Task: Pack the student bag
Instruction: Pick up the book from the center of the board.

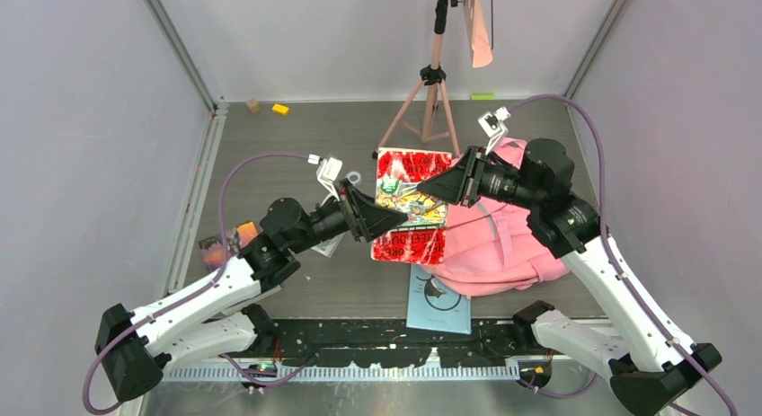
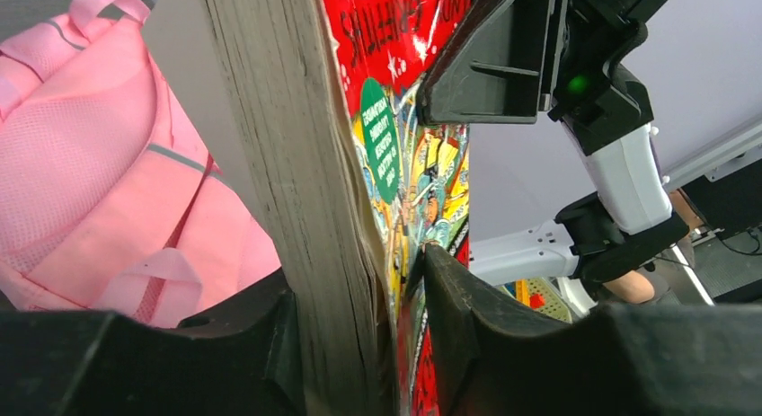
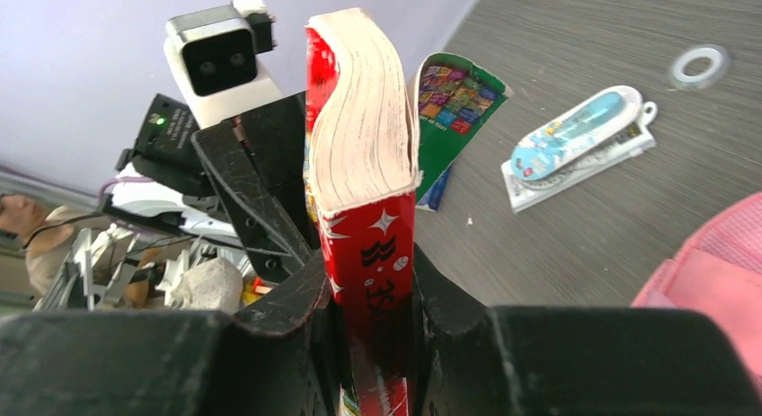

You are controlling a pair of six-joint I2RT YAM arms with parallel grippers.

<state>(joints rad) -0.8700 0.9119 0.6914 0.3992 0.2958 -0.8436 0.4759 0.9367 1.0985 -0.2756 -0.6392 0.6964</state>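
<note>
A thick red paperback book (image 1: 409, 205) with a cartoon cover hangs above the table between both arms. My right gripper (image 1: 440, 187) is shut on its red spine (image 3: 377, 254), one finger on each side. My left gripper (image 1: 382, 220) comes from the opposite side. Its jaws close over the page edge (image 2: 296, 164), one finger against the pages and the other touching the cover. The student bag (image 1: 503, 245), a bright pink backpack, lies on the table under and to the right of the book. It also shows as pink fabric (image 2: 81, 164) in the left wrist view.
A pale blue booklet (image 1: 438, 299) lies in front of the bag. A copper tripod (image 1: 431, 101) stands at the back centre. Small blocks (image 1: 281, 109) lie at the back left. A blue and white case (image 3: 575, 146) and a ring (image 3: 700, 66) lie on the table.
</note>
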